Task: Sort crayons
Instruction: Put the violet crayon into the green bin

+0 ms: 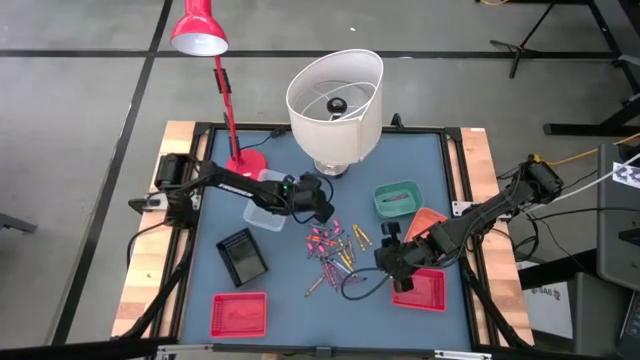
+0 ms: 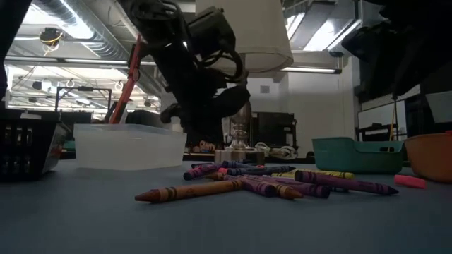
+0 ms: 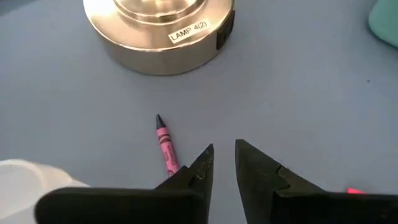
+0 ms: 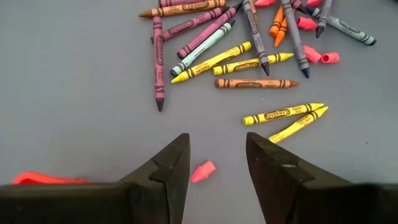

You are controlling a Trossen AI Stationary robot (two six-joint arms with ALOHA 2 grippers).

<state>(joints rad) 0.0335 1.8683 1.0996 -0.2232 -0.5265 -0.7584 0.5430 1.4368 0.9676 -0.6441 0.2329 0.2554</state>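
Table [image 1: 300, 300]: lamp base [image 3: 160, 31] near crayons [image 1: 335, 250]

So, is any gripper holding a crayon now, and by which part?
No. The left gripper has only a gap between its fingers, a pink crayon lying beside it; the right gripper is open and empty.

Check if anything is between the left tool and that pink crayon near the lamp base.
Nothing visible: the left tool hangs open, and the pink crayon lies on bare mat just beside one finger. The lamp base stands beyond it.
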